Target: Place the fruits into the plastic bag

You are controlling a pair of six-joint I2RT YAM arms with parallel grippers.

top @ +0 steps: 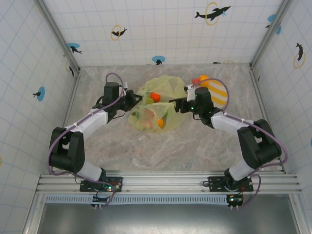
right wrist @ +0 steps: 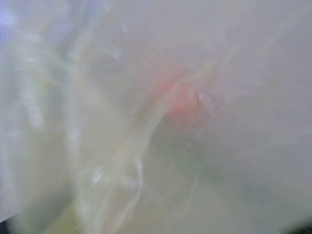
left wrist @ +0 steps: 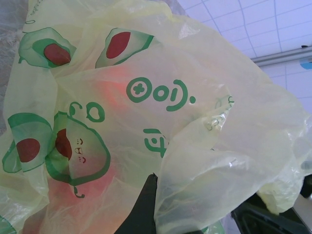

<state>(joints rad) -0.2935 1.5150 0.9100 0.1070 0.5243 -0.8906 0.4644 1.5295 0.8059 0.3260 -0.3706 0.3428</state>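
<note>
Fruits [top: 160, 123] show through the plastic bag [top: 168, 87] in the top view: an orange piece near its front edge, another orange one near its middle, and a reddish one between them. The bag lies crumpled at the middle of the marbled surface [top: 161, 151], with the left fingers [top: 133, 100] at its left edge and the right fingers [top: 178, 105] at its right edge. From above I cannot tell whether either pair is spread or pinching the film. Just behind the right arm, a striped yellow-and-white plate [top: 220, 92] carries an orange fruit [top: 196, 80] at its far rim. Bare surface lies open in front of the bag, and tiled walls [top: 161, 29] close the left, back and right sides. In the left wrist view the bag is close, printed with green avocado pictures [left wrist: 46, 51] with red-brown pits and with green glyphs [left wrist: 158, 92], rings and a curved stroke, which I cannot read as a word. Something red glows through the film at lower left, and one dark finger rises beside a fold. In the right wrist view the film is so near that it blurs, with a pinkish-orange smudge [right wrist: 178, 97] at the middle.
</note>
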